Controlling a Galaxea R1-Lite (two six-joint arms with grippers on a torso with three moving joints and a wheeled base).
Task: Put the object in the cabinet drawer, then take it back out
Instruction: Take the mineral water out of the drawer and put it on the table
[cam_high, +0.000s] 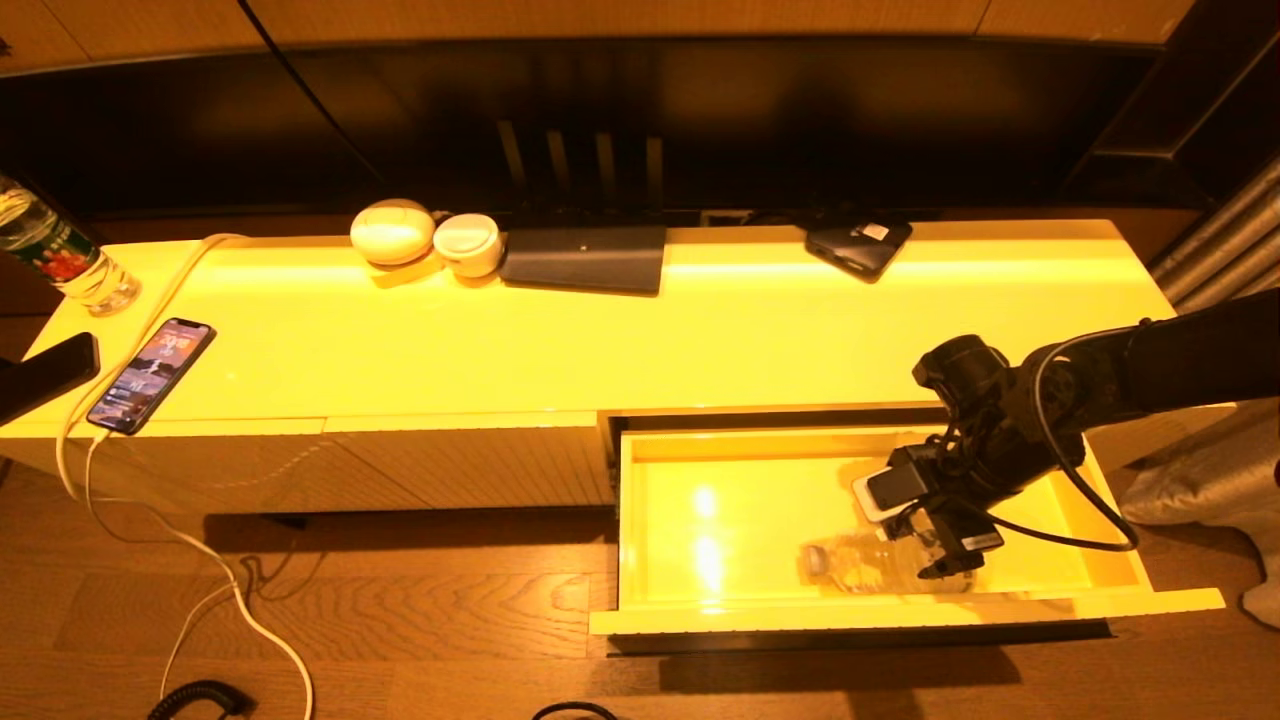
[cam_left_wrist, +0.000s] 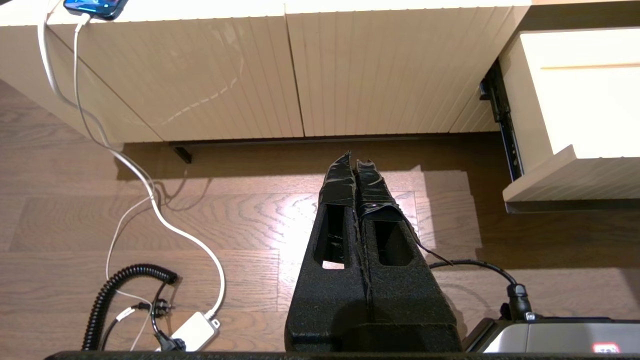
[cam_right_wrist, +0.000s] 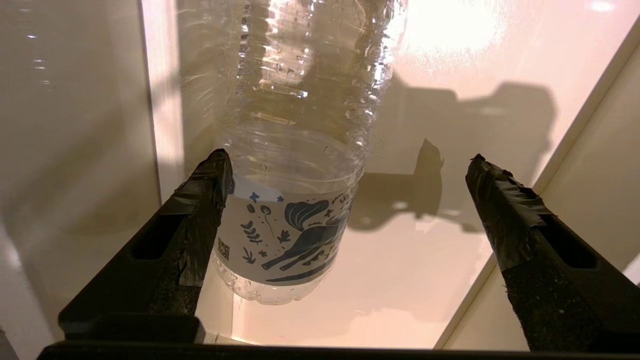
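Note:
The cabinet drawer (cam_high: 900, 612) stands pulled out at the right, its glossy pale floor (cam_right_wrist: 425, 280) showing. The object, a small clear water bottle (cam_high: 870, 562), lies on its side in the drawer with its white cap pointing left. Its ribbed body (cam_right_wrist: 300, 100) carries a white band with blue drawings near the base. My right gripper (cam_high: 945, 555) hangs low in the drawer, open, at the bottle's base end. In the right wrist view the right gripper (cam_right_wrist: 350, 200) has one finger (cam_right_wrist: 200, 215) against the bottle's side and the other finger (cam_right_wrist: 505, 215) well clear of it. My left gripper (cam_left_wrist: 354, 162) is shut on nothing, low over the floor.
On the cabinet top are a bottle with a red-green label (cam_high: 55, 255), a phone (cam_high: 150, 375) on a white cable, two white round items (cam_high: 392, 231), a dark flat box (cam_high: 585, 258) and a black device (cam_high: 858, 245). Cables (cam_left_wrist: 150, 200) lie on the wooden floor.

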